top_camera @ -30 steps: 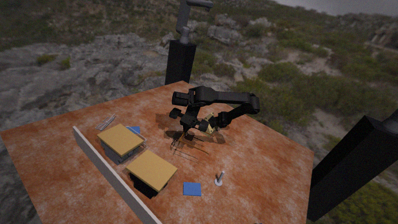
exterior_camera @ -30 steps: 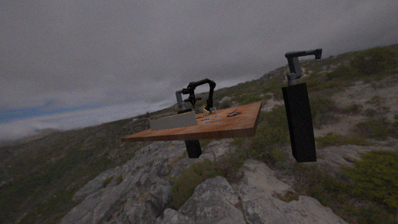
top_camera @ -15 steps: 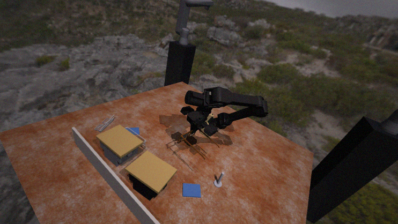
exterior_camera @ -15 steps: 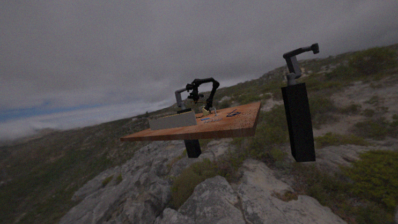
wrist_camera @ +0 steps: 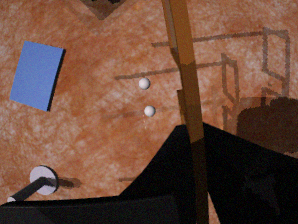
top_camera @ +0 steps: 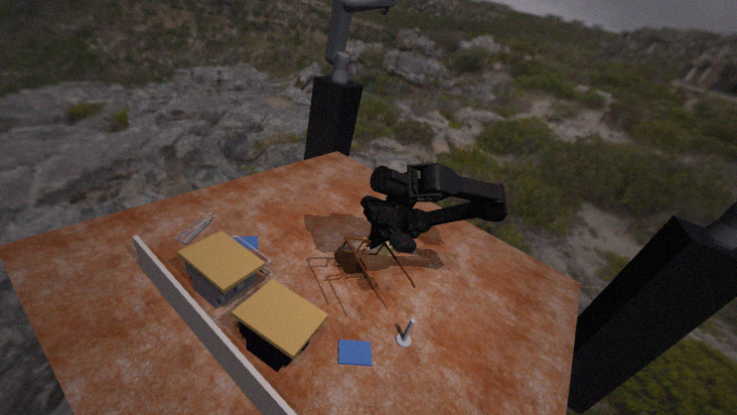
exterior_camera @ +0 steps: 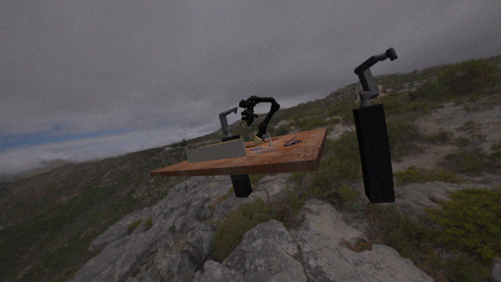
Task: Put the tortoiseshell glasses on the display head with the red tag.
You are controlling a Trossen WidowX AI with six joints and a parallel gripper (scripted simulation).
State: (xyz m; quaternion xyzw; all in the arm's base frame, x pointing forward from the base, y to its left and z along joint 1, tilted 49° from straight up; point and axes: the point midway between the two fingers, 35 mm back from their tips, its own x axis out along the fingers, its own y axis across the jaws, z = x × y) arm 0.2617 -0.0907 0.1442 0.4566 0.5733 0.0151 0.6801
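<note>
My gripper (top_camera: 371,246) (wrist_camera: 189,133) is shut on the tortoiseshell glasses (top_camera: 407,276) (wrist_camera: 186,55) and holds them above the table. In the top view, their front is at the fingers and both temples extend open toward the lower right. Two small white balls show beside the brown frame in the wrist view. The glasses' shadow falls on the table below. I cannot make out either display head or a red tag. Two yellow-topped boxes (top_camera: 222,259) (top_camera: 280,317) stand beside a long wall; whether anything is under their tops is hidden.
A pale wall (top_camera: 206,330) (exterior_camera: 215,151) runs past the boxes. A blue square (top_camera: 355,352) (wrist_camera: 37,75) and a white round-based post (top_camera: 403,340) (wrist_camera: 44,180) are near the front. Pale wire frames lie near the far box. A pale yellow object (exterior_camera: 258,139) stands by the arm's base.
</note>
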